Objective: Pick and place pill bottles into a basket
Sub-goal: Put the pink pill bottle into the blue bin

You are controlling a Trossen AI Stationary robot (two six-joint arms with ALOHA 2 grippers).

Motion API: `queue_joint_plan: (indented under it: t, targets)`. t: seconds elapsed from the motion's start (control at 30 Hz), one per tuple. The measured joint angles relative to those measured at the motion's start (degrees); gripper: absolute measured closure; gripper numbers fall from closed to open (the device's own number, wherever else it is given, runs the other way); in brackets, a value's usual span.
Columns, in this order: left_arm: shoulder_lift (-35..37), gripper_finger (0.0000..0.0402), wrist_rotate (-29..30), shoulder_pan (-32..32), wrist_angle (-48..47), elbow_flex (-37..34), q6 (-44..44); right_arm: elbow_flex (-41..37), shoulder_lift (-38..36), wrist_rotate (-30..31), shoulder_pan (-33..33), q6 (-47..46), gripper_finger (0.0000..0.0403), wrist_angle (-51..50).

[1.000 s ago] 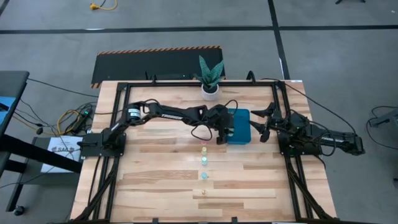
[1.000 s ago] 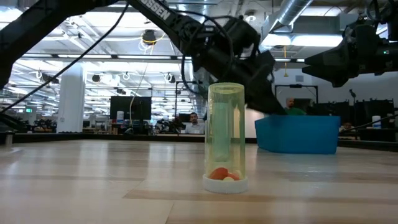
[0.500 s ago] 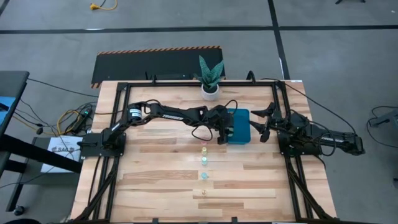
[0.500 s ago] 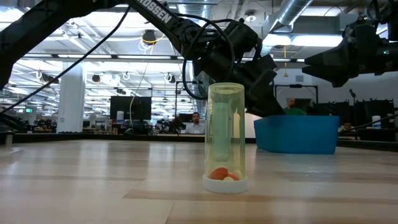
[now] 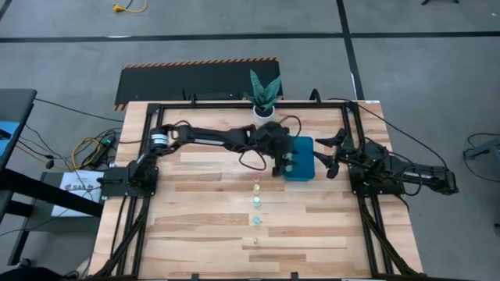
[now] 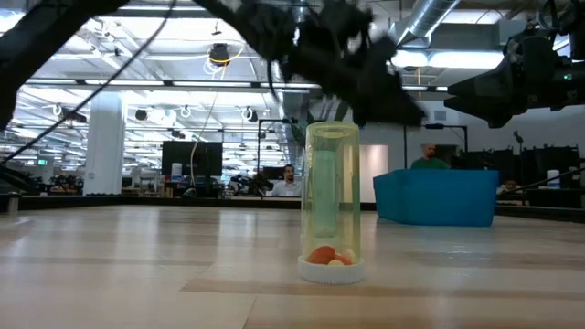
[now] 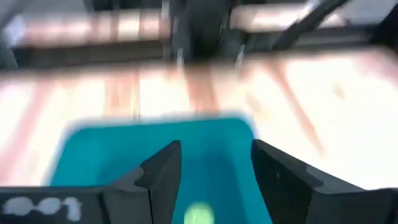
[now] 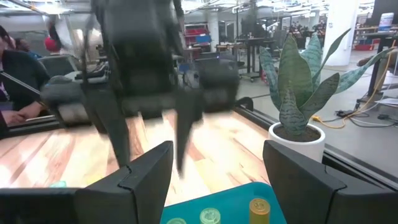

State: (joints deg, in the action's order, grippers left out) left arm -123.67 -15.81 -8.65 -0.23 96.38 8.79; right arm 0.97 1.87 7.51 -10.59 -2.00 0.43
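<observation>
The teal basket (image 5: pixel 301 158) sits on the wooden table right of centre. My left gripper (image 5: pixel 283 160) hovers above its left part, open with nothing between its fingers (image 7: pixel 214 152). A green pill bottle (image 7: pixel 199 214) lies in the basket below it. The right wrist view shows green (image 8: pixel 209 215) and yellow (image 8: pixel 258 205) bottles in there. Several more pill bottles stand in a row on the table (image 5: pixel 255 202), the nearest one clear yellowish on its white cap (image 6: pixel 332 201). My right gripper (image 5: pixel 326 154) waits open just right of the basket.
A potted plant in a white pot (image 5: pixel 264 97) stands at the table's far edge, behind the basket. Black frame rails (image 5: pixel 234 105) run along the table's sides. Bare wood lies to the left and near side of the bottle row.
My left gripper has risen from low over the basket to well above it, most of that in the last half second. The basket and the row of bottles have stayed in place.
</observation>
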Motion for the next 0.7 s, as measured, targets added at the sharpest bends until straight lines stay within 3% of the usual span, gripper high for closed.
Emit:
queue_joint_plan:
  t: [0.2,0.3,0.47,0.7]
  targets:
    - [5.62,0.0219,0.5,0.31,-12.01,-0.15,4.29,0.0,0.0,-0.02,0.02,0.02,0.0159,0.0]
    - [7.7,0.0219,0.59,1.03,-13.44,-3.08,4.55,0.0,0.0,-0.01,0.01,0.0,0.0159,0.0]
    - [11.61,0.0219,2.68,1.82,-7.08,-14.92,0.86,0.0,0.0,-0.02,0.02,0.01,0.0159,0.0]
    - [24.95,0.0219,8.94,2.32,7.22,-33.7,-5.63,0.0,0.0,-0.02,0.01,0.0,0.0159,0.0]
